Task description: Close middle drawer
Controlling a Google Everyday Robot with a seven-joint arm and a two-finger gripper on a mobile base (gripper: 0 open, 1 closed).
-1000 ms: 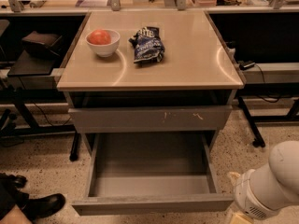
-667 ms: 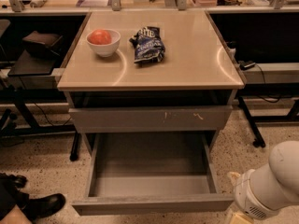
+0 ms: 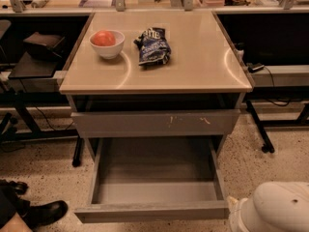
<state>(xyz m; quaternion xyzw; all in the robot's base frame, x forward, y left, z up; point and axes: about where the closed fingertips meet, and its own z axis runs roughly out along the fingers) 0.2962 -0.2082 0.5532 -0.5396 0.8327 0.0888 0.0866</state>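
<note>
The middle drawer [image 3: 152, 210] is pulled far out at the bottom of the cabinet. Its plain grey front faces me and its grey box interior [image 3: 154, 170] holds nothing I can see. Above it sits the grey drawer front with small yellowish scratch marks [image 3: 154, 123], almost flush with the cabinet. My gripper is only partly in view. A white rounded part of my arm [image 3: 275, 209] shows at the bottom right, just right of the open drawer's front corner.
On the tan cabinet top [image 3: 203, 62] stand a white bowl [image 3: 106, 43] holding a red fruit and a dark blue chip bag [image 3: 153, 46]. A person's black shoe [image 3: 43, 211] is at the bottom left. Black table legs [image 3: 258, 129] stand on both sides.
</note>
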